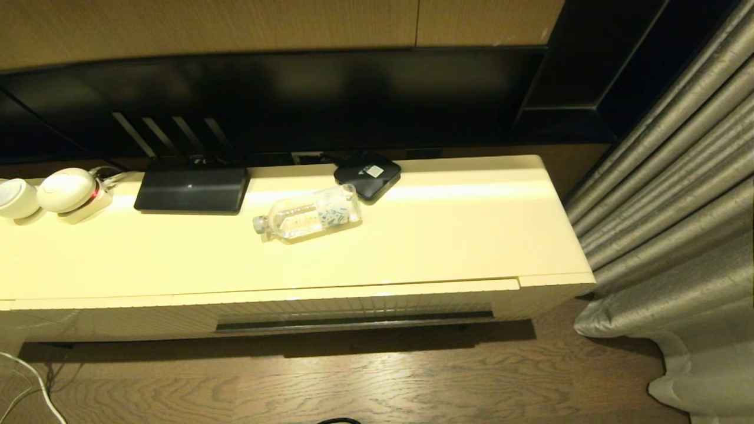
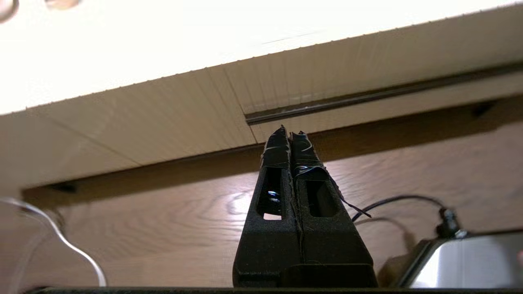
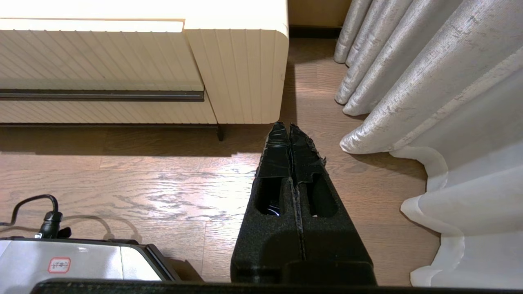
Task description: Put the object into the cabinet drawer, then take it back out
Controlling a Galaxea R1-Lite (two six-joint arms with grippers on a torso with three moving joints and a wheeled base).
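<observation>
Lying on its side on the cabinet top [image 1: 412, 235], the water bottle [image 1: 309, 213] sits just in front of a black square box [image 1: 368, 174], cap pointing toward the router [image 1: 191, 187]. It looks set out in the open so an arm could reach it without brushing the clutter at the back. Below it the cabinet drawer [image 1: 353, 306] is closed flush, its dark handle slot [image 1: 353, 321] running along the lower edge, so I judge the task is either not yet begun or already complete.

Neither arm shows from the head camera. The left wrist camera shows the left gripper [image 2: 290, 136] low over the wood floor [image 2: 163, 212], fingers pressed together on nothing, aimed near the end of the slot [image 2: 367, 96]. The right wrist camera shows the right gripper [image 3: 289, 128] likewise pinched shut and empty, pointing at the cabinet's rounded corner [image 3: 245, 73] beside the curtain [image 3: 408, 81]. Only the head view shows the bottle; only the wrist views show the grippers and part of the robot's base [image 3: 73, 261].
</observation>
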